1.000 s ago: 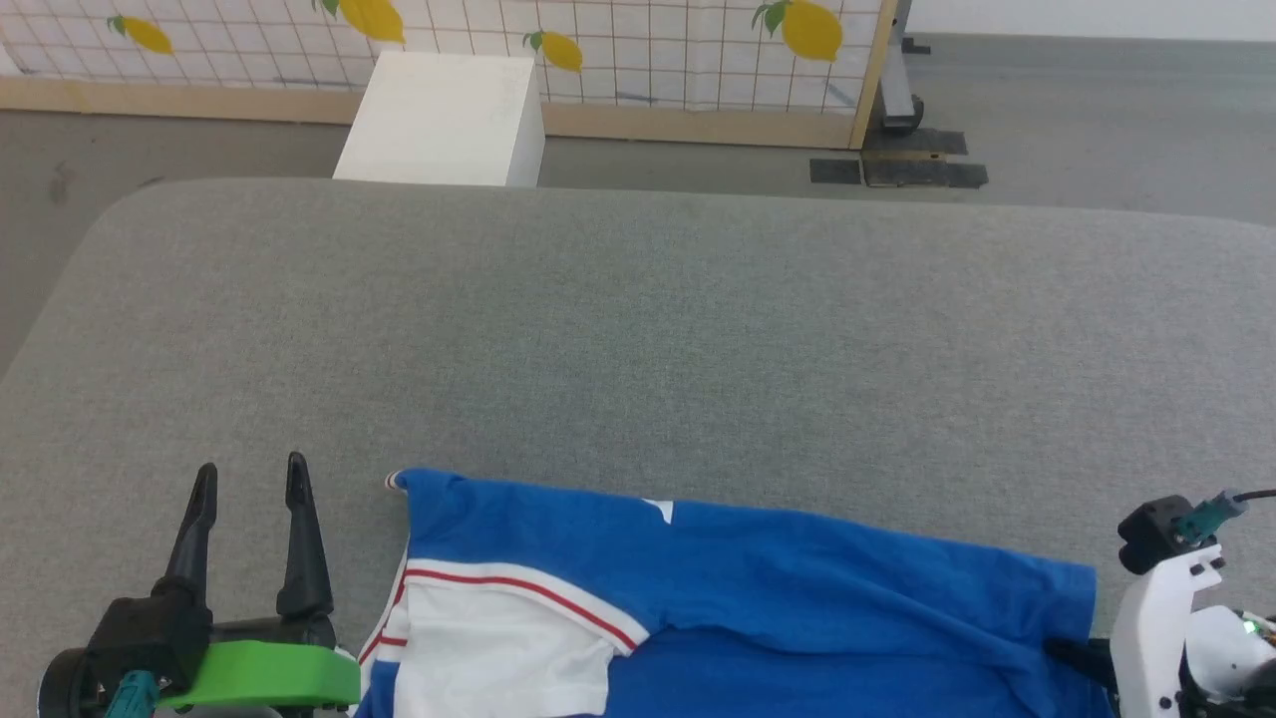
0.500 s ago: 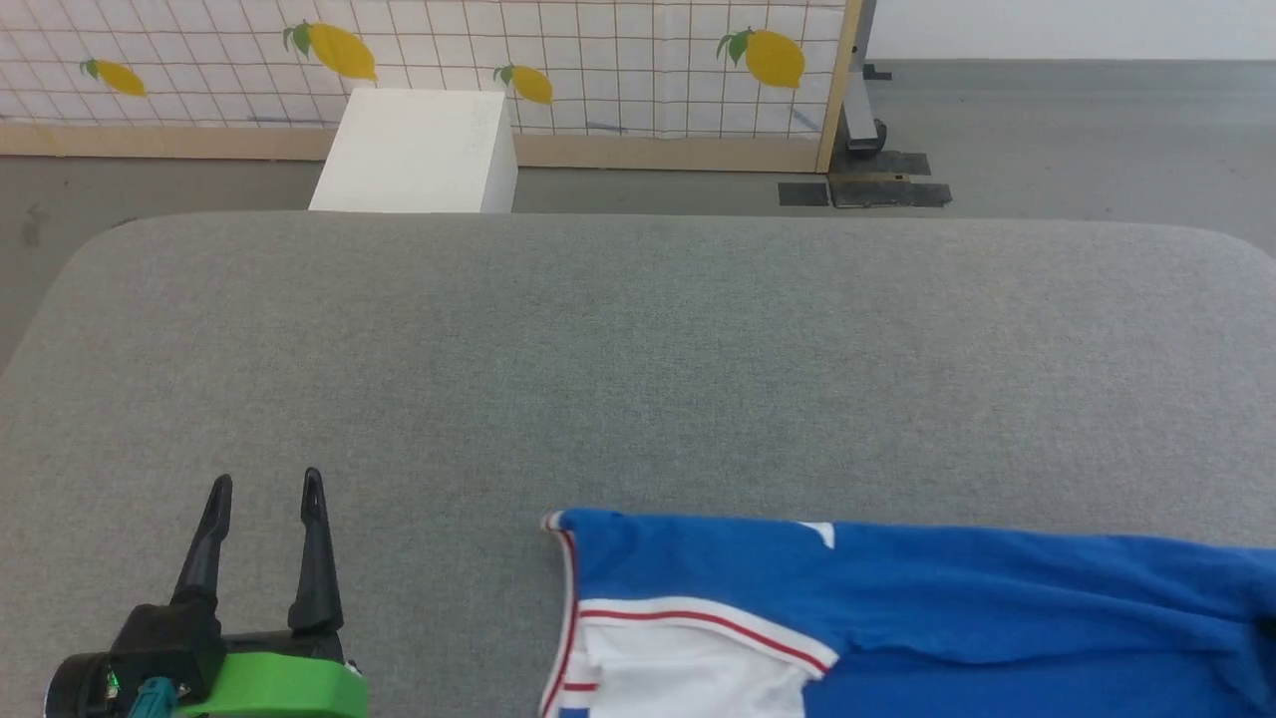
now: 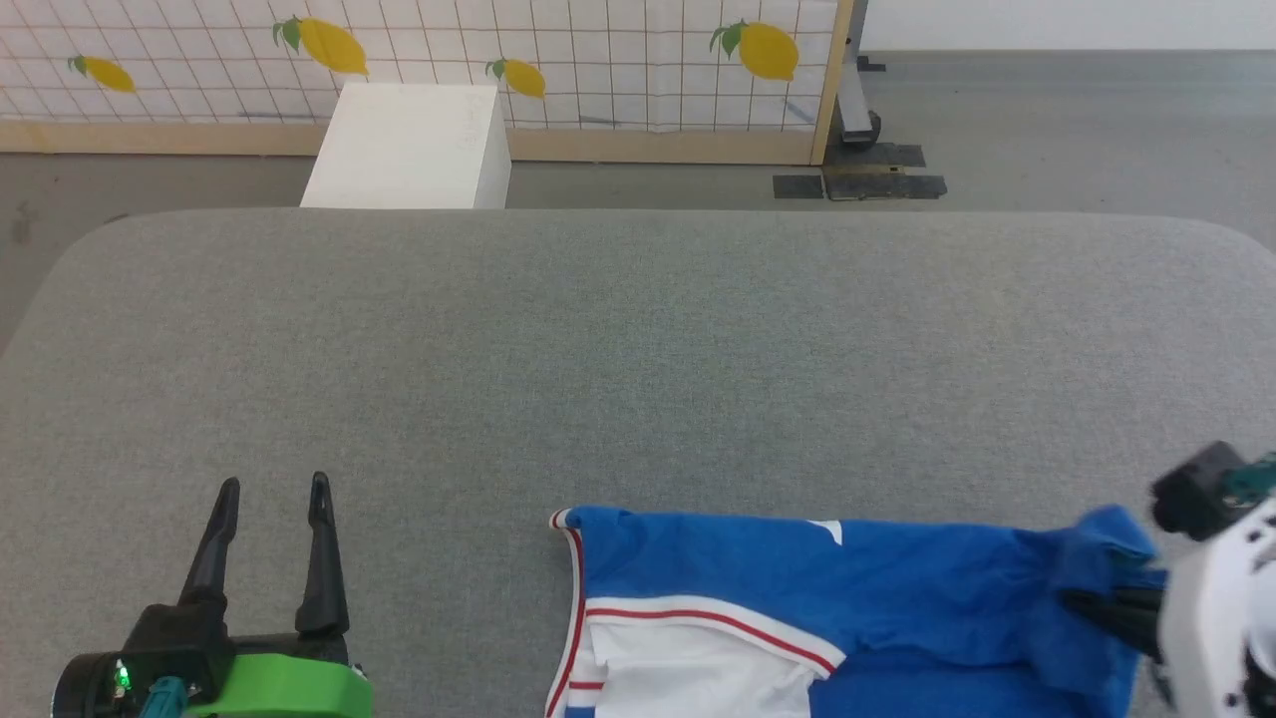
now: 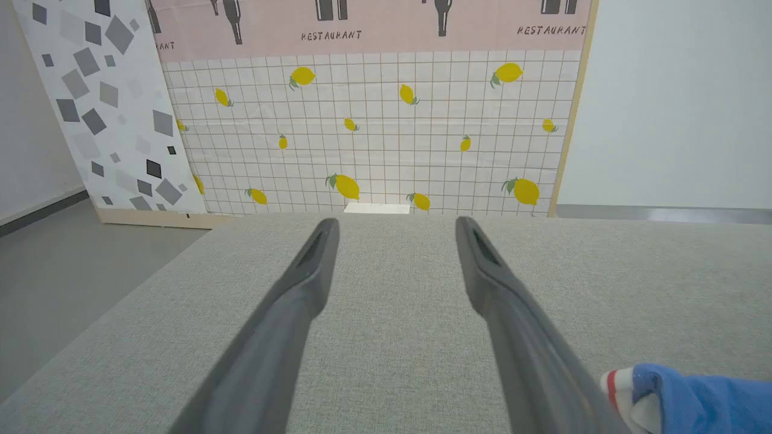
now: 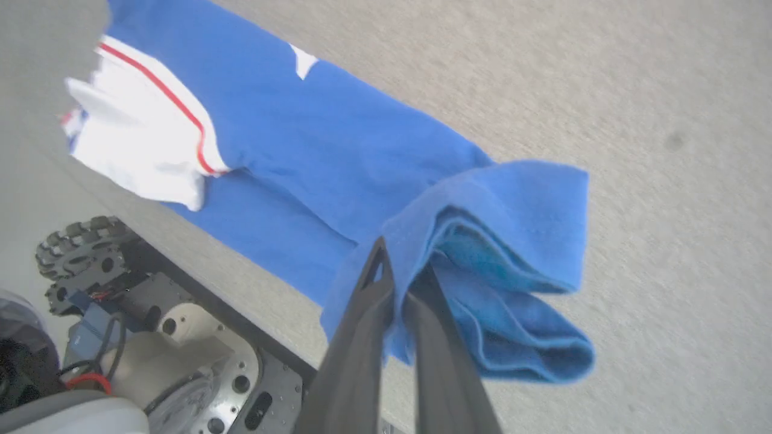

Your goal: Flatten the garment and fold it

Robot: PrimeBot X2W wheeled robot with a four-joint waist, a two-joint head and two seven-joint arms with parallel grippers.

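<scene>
The garment [image 3: 797, 578] is a royal blue shirt with a white sleeve and red trim, lying along the near edge of the grey table [image 3: 638, 349] at the lower right of the head view. My right gripper [image 3: 1107, 603] is shut on the garment's blue hem end, which hangs bunched and lifted around the fingers [image 5: 374, 301]; the garment [image 5: 313, 138] trails away toward its white sleeve. My left gripper [image 3: 269, 491] stands open over bare cloth at the lower left, well left of the garment. In the left wrist view the left gripper [image 4: 395, 232] is empty and a garment corner [image 4: 687, 398] shows lower right.
A white box [image 3: 409, 145] stands on the floor beyond the table's far edge, before a lemon-print panel [image 3: 598, 50]. A dark stand base [image 3: 857, 179] sits at the panel's right end. My wheeled base [image 5: 120, 337] shows below the table edge.
The head camera shifted, so the whole picture moved. The right gripper has come up into view with the garment's blue end, now lifted and bunched. The left gripper stays open and still.
</scene>
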